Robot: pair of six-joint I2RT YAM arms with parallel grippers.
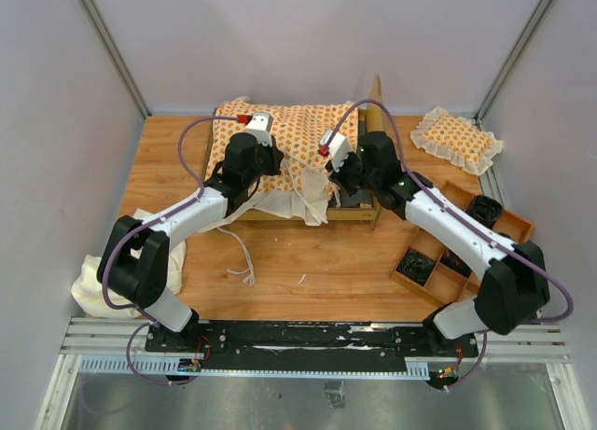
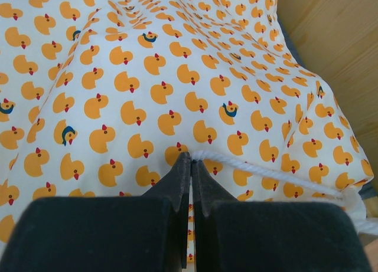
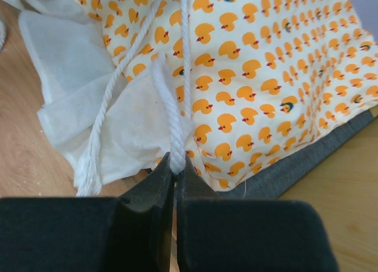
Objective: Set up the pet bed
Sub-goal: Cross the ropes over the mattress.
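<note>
**Fig. Duck-print cushion's strings held at two points over the bed frame**

The cushion (image 1: 298, 136) lay on the bed frame (image 1: 354, 216) at 12 o'clock on the table (image 1: 317, 281). Its near edge spilled over the frame's front rail, so the cream ruffle (image 3: 136, 124) draped onto the wood. In the right wrist view the grey base (image 3: 307, 160) showed as a strip beneath one cushion corner, which suggested the cushion was not yet squared within the frame.

The left gripper (image 2: 190, 160), at 11 o'clock, had its jaws pressed together on a white tie string. A sliver of duck fabric was visible between them, just where the string emerged and ran off toward 3 o'clock. The right gripper (image 3: 175, 166), at 1 o'clock, had its jaws closed on the looped end of a tie string (image 3: 171, 112).

Holds on the two strings probably served to tie them together. The string offered a firm handle where padding would slip. Judged stage: tying the strings, already under way.

A loose string (image 1: 244, 257) trailed on the table at 7 o'clock of the frame. Further out lay a small pillow (image 1: 457, 139) at 2 o'clock, a compartment tray (image 1: 511, 223) at 4 o'clock and a cream cloth (image 1: 93, 281) at 8 o'clock. All three were well apart from the work.
</note>
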